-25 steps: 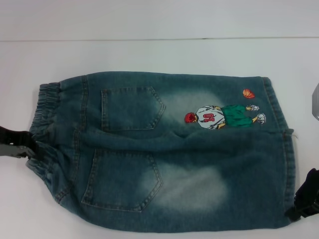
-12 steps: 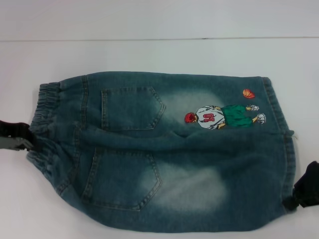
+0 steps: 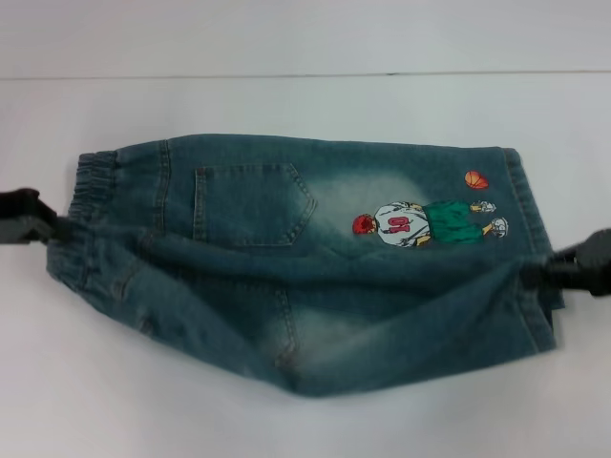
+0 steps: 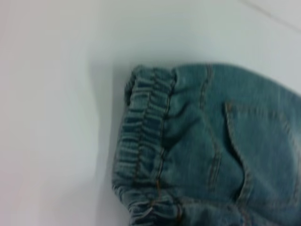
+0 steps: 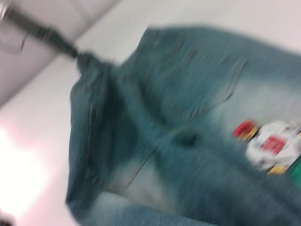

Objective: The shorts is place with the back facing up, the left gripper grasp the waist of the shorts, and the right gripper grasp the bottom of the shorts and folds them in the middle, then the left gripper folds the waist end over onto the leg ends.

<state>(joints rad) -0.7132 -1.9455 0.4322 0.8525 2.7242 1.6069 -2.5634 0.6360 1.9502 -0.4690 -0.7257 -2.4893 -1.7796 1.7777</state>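
The shorts (image 3: 315, 267) lie across the middle of the white desk (image 3: 305, 105), their near half lifted. At nine o'clock the left hand (image 3: 57, 227) holds the waist end (image 3: 91, 205); at three o'clock the right hand (image 3: 554, 272) holds the near leg's end (image 3: 530, 239).

faded denim shorts (image 3: 305, 267), near half lifted (back up).

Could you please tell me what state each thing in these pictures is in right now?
shorts: back up, near half lifted and partly folded over.
waist end: bunched, held by the left tool.
left tool: shut on the waist end.
right tool: shut on the near leg's end.
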